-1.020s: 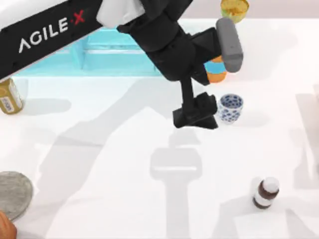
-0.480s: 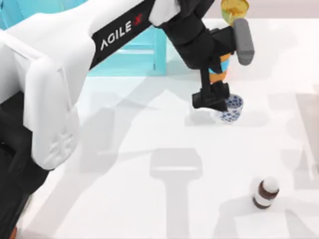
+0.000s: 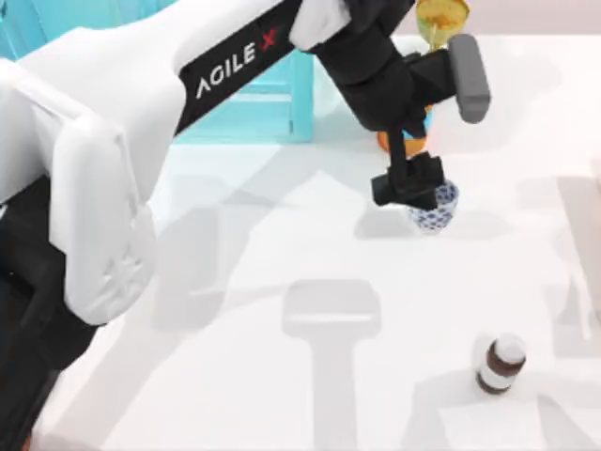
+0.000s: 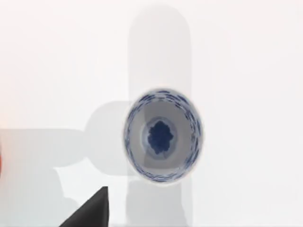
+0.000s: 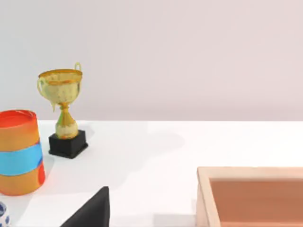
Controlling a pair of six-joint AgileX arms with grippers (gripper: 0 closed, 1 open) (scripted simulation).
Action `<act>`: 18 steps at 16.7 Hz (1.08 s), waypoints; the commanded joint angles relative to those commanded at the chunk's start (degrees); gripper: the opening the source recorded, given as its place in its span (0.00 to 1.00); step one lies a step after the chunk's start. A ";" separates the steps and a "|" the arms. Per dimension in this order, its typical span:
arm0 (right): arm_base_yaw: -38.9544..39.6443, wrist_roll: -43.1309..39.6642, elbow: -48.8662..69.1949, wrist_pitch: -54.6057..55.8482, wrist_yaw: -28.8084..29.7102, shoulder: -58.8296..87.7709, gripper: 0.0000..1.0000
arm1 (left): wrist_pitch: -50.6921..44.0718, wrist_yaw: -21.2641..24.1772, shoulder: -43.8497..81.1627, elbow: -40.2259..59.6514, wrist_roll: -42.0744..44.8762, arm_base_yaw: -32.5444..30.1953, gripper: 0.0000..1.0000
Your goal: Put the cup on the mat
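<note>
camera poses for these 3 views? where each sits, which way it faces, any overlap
Top view: above the table, looking down; left arm reaches across, its left tool over the cup.
Left wrist view: on the left arm's wrist, looking straight down into the cup; a dark tool finger at the edge.
Right wrist view: on the right arm's wrist, facing level across the table at the golden trophy and orange-and-blue cylinder.
Shared: top and left wrist both show the cup.

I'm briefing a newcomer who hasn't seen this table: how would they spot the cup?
Follow the left arm to its gripper; the cup sits just beneath. It is small, white with blue pattern, unlike the taller orange-and-blue cylinder and golden trophy behind.
</note>
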 joint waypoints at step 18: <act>0.00 0.00 0.00 0.00 0.00 0.00 1.00 | 13.40 -0.49 9.84 -2.58 -2.41 -2.49 1.00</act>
